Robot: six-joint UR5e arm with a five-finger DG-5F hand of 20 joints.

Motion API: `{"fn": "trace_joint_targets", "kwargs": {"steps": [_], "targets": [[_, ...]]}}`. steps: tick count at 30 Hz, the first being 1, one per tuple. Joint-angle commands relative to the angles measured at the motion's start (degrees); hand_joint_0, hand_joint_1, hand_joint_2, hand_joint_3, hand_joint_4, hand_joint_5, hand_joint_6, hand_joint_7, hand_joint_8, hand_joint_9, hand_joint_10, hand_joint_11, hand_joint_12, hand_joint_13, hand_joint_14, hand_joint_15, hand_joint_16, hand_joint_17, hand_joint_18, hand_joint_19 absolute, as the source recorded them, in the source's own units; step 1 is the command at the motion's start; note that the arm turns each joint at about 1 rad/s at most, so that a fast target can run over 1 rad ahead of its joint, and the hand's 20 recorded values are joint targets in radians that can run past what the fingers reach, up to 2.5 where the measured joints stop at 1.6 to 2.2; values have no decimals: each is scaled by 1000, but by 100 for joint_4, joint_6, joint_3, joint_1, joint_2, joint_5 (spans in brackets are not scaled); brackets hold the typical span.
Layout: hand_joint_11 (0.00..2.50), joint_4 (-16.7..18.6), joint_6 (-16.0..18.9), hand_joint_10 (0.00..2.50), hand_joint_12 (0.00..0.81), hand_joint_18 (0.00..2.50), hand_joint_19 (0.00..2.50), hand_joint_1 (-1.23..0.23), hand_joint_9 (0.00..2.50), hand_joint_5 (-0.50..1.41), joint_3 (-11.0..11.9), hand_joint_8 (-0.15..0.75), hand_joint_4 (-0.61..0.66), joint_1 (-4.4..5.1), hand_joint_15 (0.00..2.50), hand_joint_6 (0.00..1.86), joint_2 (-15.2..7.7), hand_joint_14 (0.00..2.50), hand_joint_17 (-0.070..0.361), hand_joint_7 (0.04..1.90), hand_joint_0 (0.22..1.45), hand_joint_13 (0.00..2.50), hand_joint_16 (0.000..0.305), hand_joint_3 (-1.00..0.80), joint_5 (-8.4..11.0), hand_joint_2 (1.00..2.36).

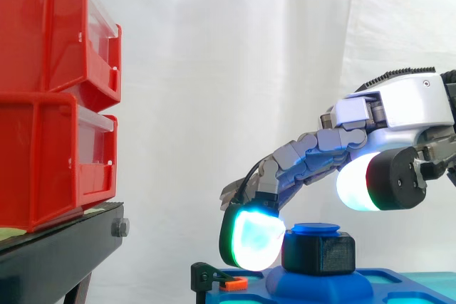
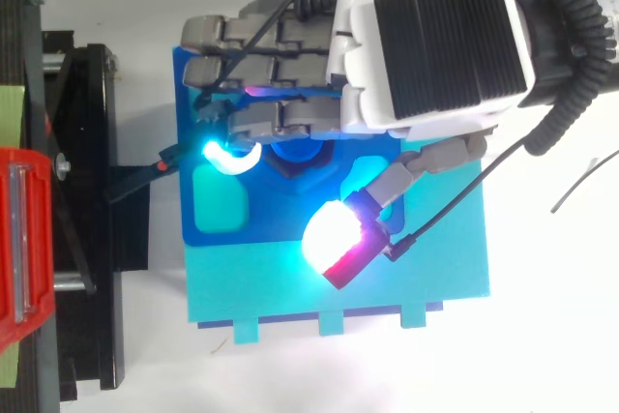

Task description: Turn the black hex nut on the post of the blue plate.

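Note:
The black hex nut (image 1: 318, 253) sits on the blue post (image 1: 317, 229) of the blue plate (image 2: 280, 224). My hand (image 2: 426, 45) reaches in from the right, over the plate. Its fingers (image 1: 306, 154) slope down to the left, only slightly bent. One cyan-green glowing fingertip (image 1: 253, 240) rests against the nut's left side. The thumb's white pad (image 1: 360, 179) hangs above and to the right of the nut, apart from it. From above, the fingers cover most of the nut (image 2: 295, 157). The hand is open.
Two red bins (image 1: 57, 97) are stacked on the black stand (image 1: 64, 247) at the left. A small black clamp with an orange tip (image 1: 231, 282) grips the plate's left edge. The blue plate lies on a teal base (image 2: 426, 268).

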Motion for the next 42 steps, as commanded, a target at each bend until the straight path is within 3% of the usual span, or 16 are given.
{"fn": "trace_joint_targets", "kwargs": {"steps": [1,22,42], "targets": [[0,15,0,0,349,273,346,-229,277,-164,-2,247,276,-24,0,503,0,0,120,865,492,160,53,-500,-36,1000],[0,59,-97,0,347,284,355,-234,292,-165,-2,250,279,-262,0,503,0,0,119,866,493,179,53,-500,-352,1000],[0,138,-97,0,347,296,361,-236,295,-173,-2,252,260,-376,0,503,0,0,120,830,493,186,53,-500,-519,1000]]}}
